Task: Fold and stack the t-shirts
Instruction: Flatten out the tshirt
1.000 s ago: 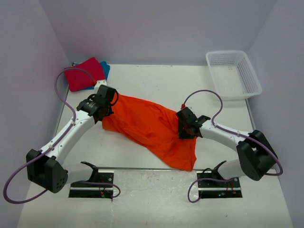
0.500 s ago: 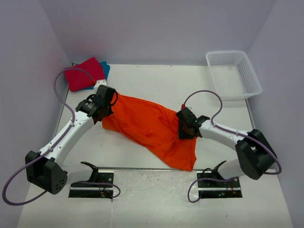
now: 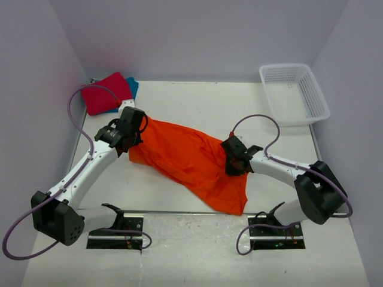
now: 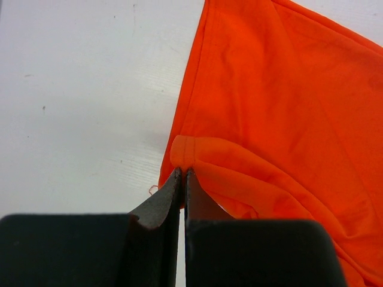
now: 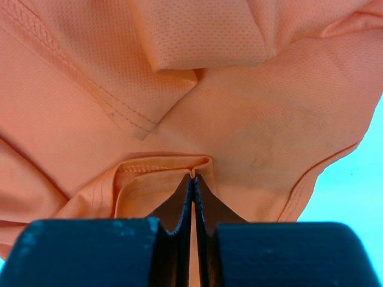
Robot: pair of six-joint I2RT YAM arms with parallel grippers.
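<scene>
Pinching a hem of the orange shirt point(image 3: 185, 158), the left gripper point(image 4: 183, 173) is clamped tight; the right gripper point(image 5: 192, 176) clamps another fold.

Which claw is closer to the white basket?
Right. The right claw pinches the orange t-shirt on the same side as the white basket; the left claw pinches it far across, by the red t-shirt.

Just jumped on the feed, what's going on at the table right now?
Both arms are working the orange t-shirt, which lies rumpled across the table between them. The left end effector is shut on a hemmed fold at the shirt's left edge, and the right end effector is shut on a hem on its right side. The red t-shirt sits folded on the teal t-shirt in the far left corner. The white basket is at far right.
</scene>
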